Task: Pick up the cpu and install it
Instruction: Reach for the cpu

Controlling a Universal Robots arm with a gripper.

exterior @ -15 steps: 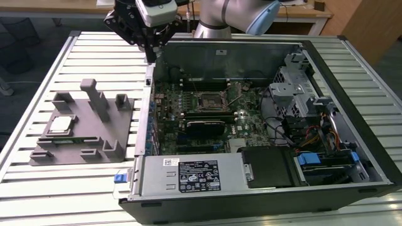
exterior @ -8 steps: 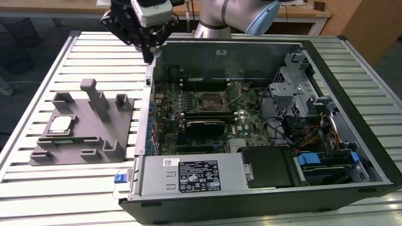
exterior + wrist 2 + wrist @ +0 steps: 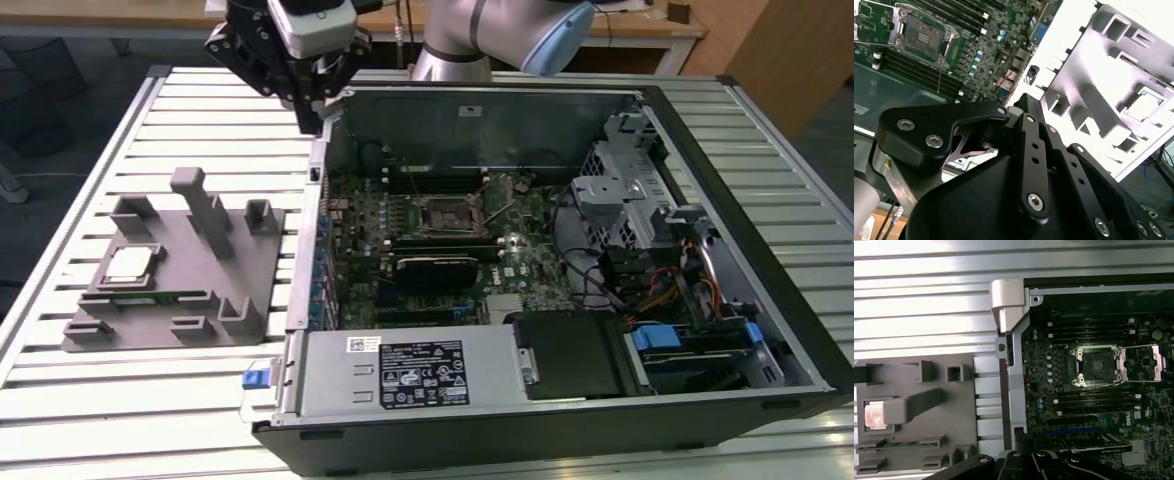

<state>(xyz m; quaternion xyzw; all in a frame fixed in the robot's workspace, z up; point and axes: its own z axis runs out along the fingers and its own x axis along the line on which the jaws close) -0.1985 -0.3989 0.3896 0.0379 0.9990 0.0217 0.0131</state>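
Closest to us is the front end of the open computer case [image 3: 534, 445], lying on its side on the slatted metal table [image 3: 160, 400]. The silver power supply [image 3: 400, 375] sits just inside that near wall.

Moving deeper into the case, the green motherboard [image 3: 521, 240] is laid bare. At its middle is the CPU socket [image 3: 454, 212], with its metal retention frame swung open and the dark contact bed exposed. The first wrist view shows that plainly [image 3: 1099, 365].

Just outside the case, on the exterior view's left, is the grey tray [image 3: 200, 300] with its upright posts. It stands right beside the case wall. And there's the cpu [image 3: 130, 263]! It lies flat in a square recess of the tray, pale silver top up, on the side away from the case. Both wrist views catch it in that pocket [image 3: 874, 415] [image 3: 1141, 107].

Farther back, the gripper [image 3: 311, 115] hangs over the case's far corner on the tray side, pointing down. It is well apart from the cpu and from the socket. Open or closed? It is closed. Behind it, the arm [image 3: 467, 40] rises beyond the case's far wall.
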